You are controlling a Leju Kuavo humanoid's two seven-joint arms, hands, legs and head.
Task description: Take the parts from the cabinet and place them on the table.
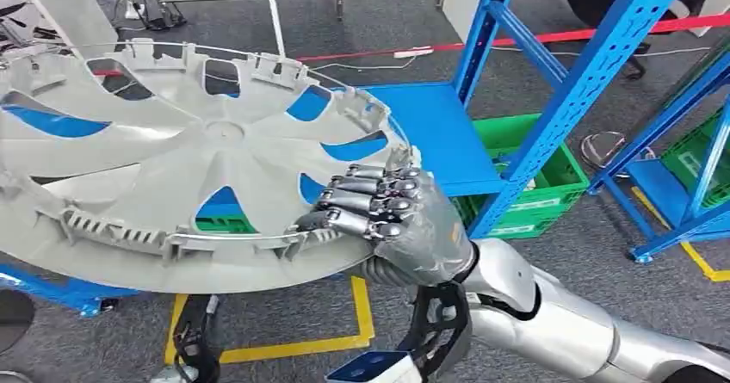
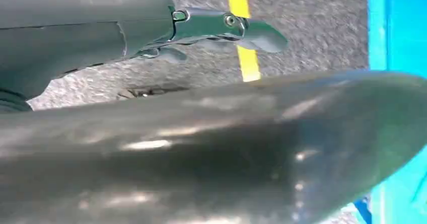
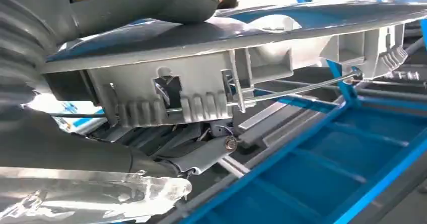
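Observation:
A large grey wheel cover (image 1: pixel 215 168) with spoke cut-outs is held up, inner side facing me, in front of the blue cabinet shelf (image 1: pixel 430 125). My right hand (image 1: pixel 387 215) grips its right rim, fingers curled over the inner edge. In the right wrist view the thumb lies on one face of the rim (image 3: pixel 201 93) and the fingers (image 3: pixel 201 153) on the other. The left wrist view has my left hand (image 2: pixel 100 32), one smooth digit close to the camera and other fingers (image 2: pixel 226 25) stretched beyond it, with floor showing between; whether it grips the cover is hidden.
The blue cabinet's uprights (image 1: pixel 568 99) rise at right, with a green crate (image 1: pixel 534 176) under the shelf. Another blue rack (image 1: pixel 680 185) stands at far right. Yellow tape (image 1: pixel 284 344) marks the grey floor below the cover; a red line (image 1: pixel 534 39) crosses behind.

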